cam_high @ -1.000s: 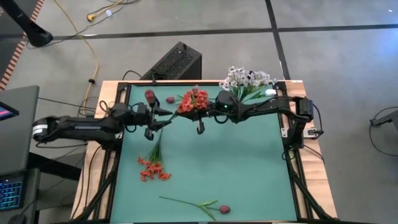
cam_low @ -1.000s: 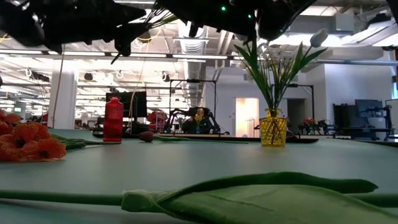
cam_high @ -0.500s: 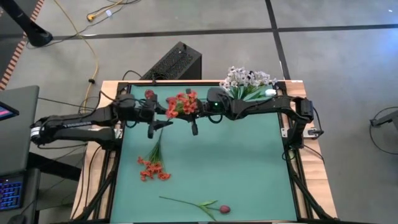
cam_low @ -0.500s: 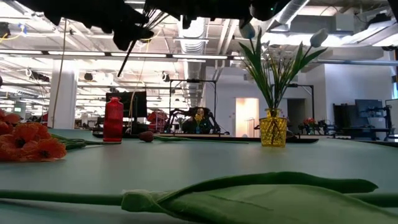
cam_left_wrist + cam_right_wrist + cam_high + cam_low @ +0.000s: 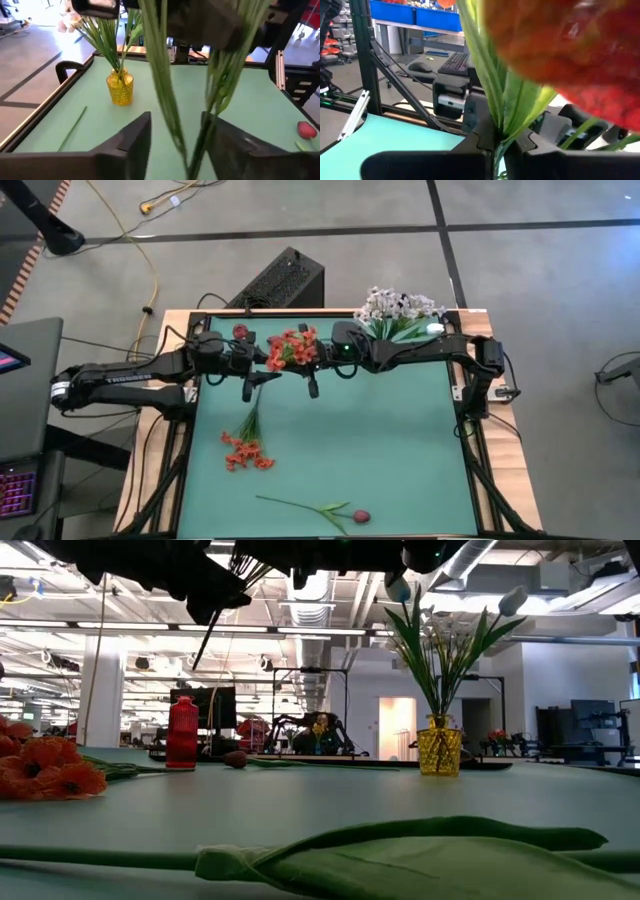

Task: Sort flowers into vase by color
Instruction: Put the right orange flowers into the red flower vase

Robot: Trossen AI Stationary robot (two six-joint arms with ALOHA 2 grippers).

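While both arms crowd the orange-red spray (image 5: 290, 346), its stems show in both wrist views.

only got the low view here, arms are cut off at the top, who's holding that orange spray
Observer: The right gripper. In the high view the orange-red spray hangs between the left gripper and right gripper, above the table's far edge.
Operator: right actually clamped on it
Observer: Yes, its wrist view shows the fingers shut on the green stem.
Operator: and left
Observer: Its fingers stand apart, with stems passing between them.
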